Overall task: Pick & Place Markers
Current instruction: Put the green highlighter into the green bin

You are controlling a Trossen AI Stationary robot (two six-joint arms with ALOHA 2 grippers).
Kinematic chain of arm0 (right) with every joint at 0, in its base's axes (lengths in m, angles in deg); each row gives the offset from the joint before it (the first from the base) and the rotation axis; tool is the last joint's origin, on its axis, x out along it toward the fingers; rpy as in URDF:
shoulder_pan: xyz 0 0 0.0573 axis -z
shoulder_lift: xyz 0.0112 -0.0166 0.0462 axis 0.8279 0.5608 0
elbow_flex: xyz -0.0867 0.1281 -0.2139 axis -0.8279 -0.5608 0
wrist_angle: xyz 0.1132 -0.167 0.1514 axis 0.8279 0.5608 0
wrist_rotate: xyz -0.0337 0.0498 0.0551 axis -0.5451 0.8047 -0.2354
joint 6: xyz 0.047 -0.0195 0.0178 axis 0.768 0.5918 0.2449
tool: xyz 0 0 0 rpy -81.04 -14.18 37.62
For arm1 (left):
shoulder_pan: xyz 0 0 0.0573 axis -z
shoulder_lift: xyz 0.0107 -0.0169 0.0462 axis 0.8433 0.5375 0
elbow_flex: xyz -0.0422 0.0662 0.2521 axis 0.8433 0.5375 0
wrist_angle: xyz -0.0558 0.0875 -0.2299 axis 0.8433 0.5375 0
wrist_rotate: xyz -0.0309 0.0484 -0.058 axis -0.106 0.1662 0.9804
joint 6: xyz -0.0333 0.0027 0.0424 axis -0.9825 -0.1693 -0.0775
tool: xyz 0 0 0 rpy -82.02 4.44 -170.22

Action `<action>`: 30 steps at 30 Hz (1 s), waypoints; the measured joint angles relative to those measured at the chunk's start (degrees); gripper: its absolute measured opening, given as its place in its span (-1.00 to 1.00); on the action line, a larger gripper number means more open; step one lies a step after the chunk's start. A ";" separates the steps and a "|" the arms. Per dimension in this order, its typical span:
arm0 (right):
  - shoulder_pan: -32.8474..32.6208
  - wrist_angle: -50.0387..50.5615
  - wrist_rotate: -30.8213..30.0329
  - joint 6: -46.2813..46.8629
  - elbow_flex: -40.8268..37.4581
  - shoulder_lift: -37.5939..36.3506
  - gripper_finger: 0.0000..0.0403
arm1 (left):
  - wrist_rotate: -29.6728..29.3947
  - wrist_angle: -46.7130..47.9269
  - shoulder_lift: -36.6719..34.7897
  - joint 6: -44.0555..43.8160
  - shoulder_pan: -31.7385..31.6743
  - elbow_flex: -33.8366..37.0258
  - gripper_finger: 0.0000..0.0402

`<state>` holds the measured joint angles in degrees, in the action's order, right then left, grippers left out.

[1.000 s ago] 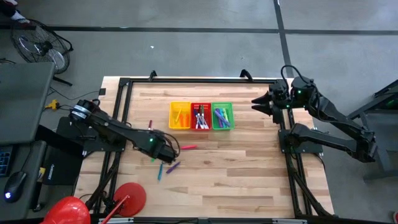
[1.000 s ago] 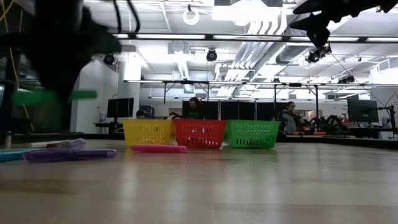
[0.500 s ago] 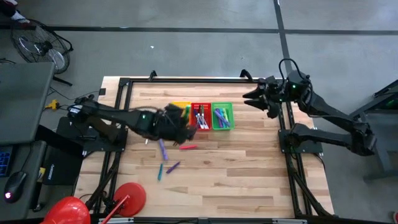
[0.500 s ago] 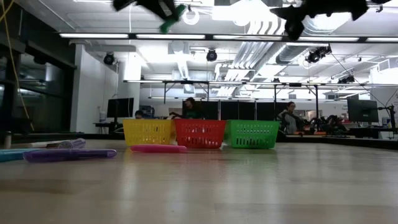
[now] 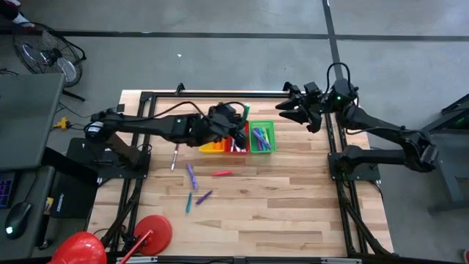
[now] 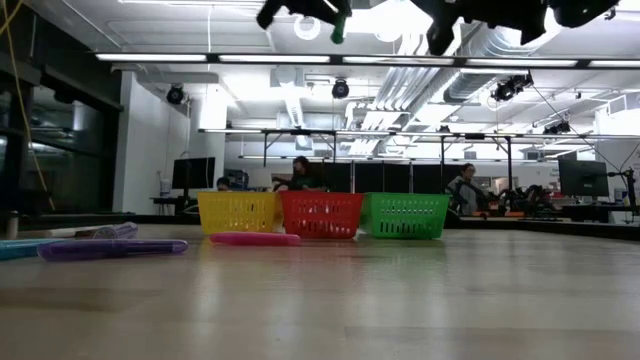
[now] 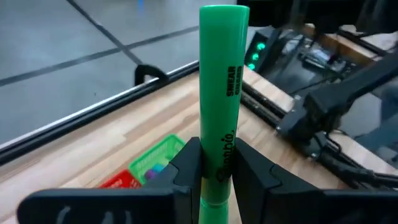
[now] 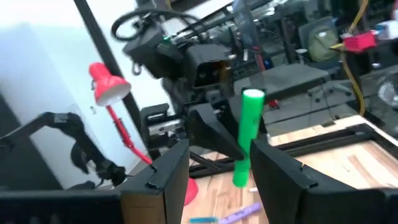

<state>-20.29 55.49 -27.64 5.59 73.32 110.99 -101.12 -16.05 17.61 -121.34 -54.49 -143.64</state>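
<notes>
My left gripper point(image 5: 237, 122) is shut on a green marker point(image 7: 222, 74) high above the yellow point(image 5: 207, 146), red point(image 5: 236, 142) and green point(image 5: 261, 138) baskets. The marker also shows in the high view point(image 5: 245, 111), at the top of the low view point(image 6: 340, 26) and in the right wrist view point(image 8: 247, 134). My right gripper point(image 5: 283, 110) is open and empty, in the air over the table's far edge, right of the green marker. Loose markers lie flat on the table: white point(image 5: 174, 157), purple point(image 5: 191, 175), pink point(image 5: 222, 174), purple point(image 5: 204, 196), teal point(image 5: 188, 202). My left gripper pinches the green marker near its lower end point(image 7: 219, 177) between its two fingers. The marker stands upright across the fingers and sticks up well above them. It is lifted clear of the table and baskets, its free end upward.
The red and green baskets hold several markers. A red lamp point(image 5: 150, 233) stands at the table's near left corner. A black frame point(image 5: 220, 94) runs round the table. People sit in the room behind the baskets in the low view point(image 6: 300, 175).
My left gripper has risen from low over the loose markers at the near left and gone toward the far edge and the right, to above the baskets, carrying the green marker. My right gripper has gone toward the table's left along the far edge.
</notes>
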 joint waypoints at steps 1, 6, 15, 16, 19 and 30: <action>-0.32 -0.75 0.51 0.04 0.00 0.53 -0.22 | 1.06 -1.33 0.38 0.46 -0.40 0.00 -0.70; -1.85 -3.93 1.57 0.00 0.00 3.11 -0.22 | 4.69 -5.08 0.95 2.04 -1.13 -0.04 -0.71; -2.18 -10.38 2.81 4.48 0.02 5.32 -0.19 | 5.38 -8.49 2.11 3.38 -1.15 -0.11 -0.71; -2.21 -10.46 3.00 4.63 0.02 5.60 -0.17 | 5.39 -8.48 2.12 3.38 -1.15 -0.11 -0.71; -2.34 -10.51 3.77 4.73 0.02 6.79 -0.14 | 5.42 -8.11 2.22 3.38 -1.15 -0.09 -0.71; -2.23 -13.36 3.70 6.06 1.58 8.69 -0.08 | 5.33 -8.11 2.20 3.18 -1.15 -0.09 -0.71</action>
<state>-22.52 42.13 -23.94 11.65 74.90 119.68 -95.79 -24.16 19.81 -118.16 -55.64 -143.72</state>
